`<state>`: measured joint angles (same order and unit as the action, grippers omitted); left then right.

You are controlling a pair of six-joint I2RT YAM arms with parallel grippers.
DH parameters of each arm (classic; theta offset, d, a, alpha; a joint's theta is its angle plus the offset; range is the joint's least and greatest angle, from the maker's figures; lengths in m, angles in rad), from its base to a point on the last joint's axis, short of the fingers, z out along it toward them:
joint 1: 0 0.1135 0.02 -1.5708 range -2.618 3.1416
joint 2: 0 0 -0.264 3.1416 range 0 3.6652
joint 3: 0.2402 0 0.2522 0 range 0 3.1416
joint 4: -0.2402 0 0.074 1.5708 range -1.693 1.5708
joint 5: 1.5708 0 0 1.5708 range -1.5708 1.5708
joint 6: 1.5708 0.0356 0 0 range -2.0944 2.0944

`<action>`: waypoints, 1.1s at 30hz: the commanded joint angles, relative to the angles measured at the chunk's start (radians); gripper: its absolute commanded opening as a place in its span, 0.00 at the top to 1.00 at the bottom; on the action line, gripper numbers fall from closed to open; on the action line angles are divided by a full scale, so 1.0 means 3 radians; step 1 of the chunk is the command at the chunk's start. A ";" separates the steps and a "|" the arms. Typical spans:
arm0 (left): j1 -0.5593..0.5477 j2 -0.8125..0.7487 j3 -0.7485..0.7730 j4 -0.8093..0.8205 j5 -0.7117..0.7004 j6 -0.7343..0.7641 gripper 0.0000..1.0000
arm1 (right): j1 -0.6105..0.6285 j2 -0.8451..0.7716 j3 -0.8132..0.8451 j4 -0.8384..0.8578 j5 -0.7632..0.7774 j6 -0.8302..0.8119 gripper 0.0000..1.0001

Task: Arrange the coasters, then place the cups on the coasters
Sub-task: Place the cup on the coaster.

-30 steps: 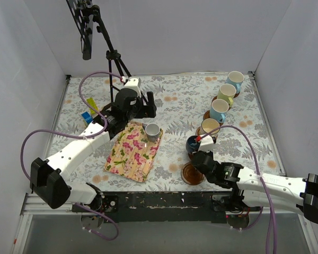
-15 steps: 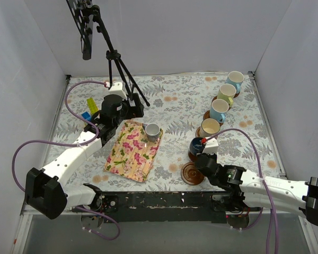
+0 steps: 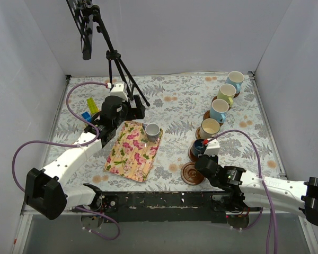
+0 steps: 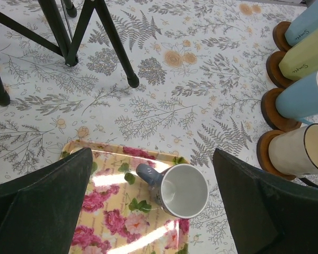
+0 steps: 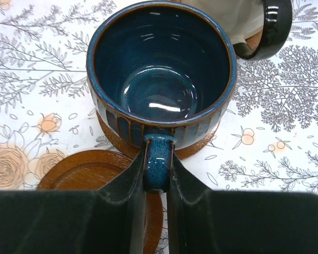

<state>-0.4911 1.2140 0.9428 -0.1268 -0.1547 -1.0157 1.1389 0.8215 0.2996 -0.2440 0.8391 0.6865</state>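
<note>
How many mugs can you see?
6: far blue mug, yellow-green mug, near blue mug and cream mug on right-side brown coasters; dark navy mug in the right gripper; grey mug on the floral mat.

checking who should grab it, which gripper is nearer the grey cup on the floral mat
Left. The left gripper hangs open high above the grey cup, on its far-left side. The right gripper is well off to the cup's right, shut on the navy cup by its handle.
</note>
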 commanded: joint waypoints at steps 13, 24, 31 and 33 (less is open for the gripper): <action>0.0011 -0.0028 0.0007 0.0044 0.0076 0.0062 0.02 | -0.0007 0.0048 -0.0104 0.0317 0.0164 -0.0064 0.99; 0.0011 -0.0023 0.0002 0.0050 0.0112 0.0062 0.02 | -0.0007 0.0007 -0.0125 0.0277 0.0133 -0.0008 0.99; 0.0011 -0.0033 -0.0003 0.0050 0.0127 0.0067 0.02 | -0.0007 0.0074 -0.0078 0.0154 0.0154 0.0100 0.99; 0.0011 -0.0033 -0.0003 0.0050 0.0127 0.0067 0.02 | -0.0007 0.0074 -0.0073 0.0128 0.0154 0.0110 0.99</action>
<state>-0.4911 1.2160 0.9428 -0.1265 -0.1226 -1.0096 1.1389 0.8398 0.2630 -0.2100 0.8341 0.6857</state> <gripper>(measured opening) 0.981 0.226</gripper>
